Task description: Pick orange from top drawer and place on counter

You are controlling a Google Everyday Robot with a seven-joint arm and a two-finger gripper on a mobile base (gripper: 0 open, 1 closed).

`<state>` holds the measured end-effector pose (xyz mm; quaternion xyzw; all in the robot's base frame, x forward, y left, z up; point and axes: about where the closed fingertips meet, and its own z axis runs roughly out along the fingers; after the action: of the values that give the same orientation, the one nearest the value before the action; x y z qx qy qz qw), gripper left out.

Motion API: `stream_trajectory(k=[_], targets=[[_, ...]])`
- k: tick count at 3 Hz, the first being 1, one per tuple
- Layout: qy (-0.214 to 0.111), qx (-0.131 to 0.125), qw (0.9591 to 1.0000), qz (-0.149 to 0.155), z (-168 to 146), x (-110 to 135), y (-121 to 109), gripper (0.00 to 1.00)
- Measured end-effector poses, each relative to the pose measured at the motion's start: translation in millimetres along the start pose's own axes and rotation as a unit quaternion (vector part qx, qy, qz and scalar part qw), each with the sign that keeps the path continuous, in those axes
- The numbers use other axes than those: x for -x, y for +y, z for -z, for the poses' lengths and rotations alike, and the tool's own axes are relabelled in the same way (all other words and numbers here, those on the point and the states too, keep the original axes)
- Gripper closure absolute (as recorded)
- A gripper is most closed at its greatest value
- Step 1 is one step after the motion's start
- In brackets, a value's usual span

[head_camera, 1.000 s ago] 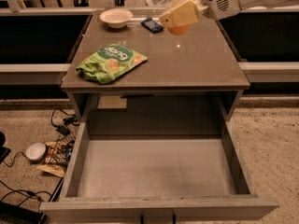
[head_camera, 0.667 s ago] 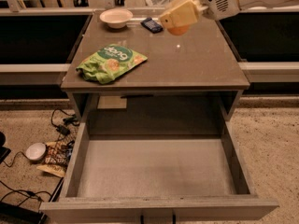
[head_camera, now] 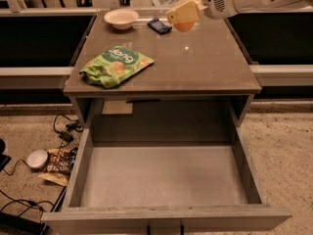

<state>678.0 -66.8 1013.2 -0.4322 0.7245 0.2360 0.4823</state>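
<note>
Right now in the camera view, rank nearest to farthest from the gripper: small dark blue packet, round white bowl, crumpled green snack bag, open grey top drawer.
Gripper holds the orange over the glossy grey-brown counter, at its back.
1. Dark blue packet, just beside it.
2. White bowl, back corner, past the packet.
3. Green snack bag, nearer the counter's front.
4. Top drawer, below, pulled open.

Gripper [head_camera: 182, 16] – right of the white bowl [head_camera: 121, 18], level with it – has its tip a touch higher in view than before. Orange [head_camera: 185, 27] now peeks out rounded beneath the gripper; earlier it did too.
</note>
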Motion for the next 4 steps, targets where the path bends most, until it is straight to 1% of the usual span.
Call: stream_trajectory(k=[1,2,3,4], targets=[[-0.002,-0.046,0.9984,-0.035,-24,-22,-41,1.0],[-0.006,-0.086,0.9945,-0.059,-36,-48,-66,1.0],[-0.004,-0.136,0.9873,-0.082,-31,-91,-80,1.0],[0.001,-0.171,0.9804,-0.098,-26,-123,-77,1.0]])
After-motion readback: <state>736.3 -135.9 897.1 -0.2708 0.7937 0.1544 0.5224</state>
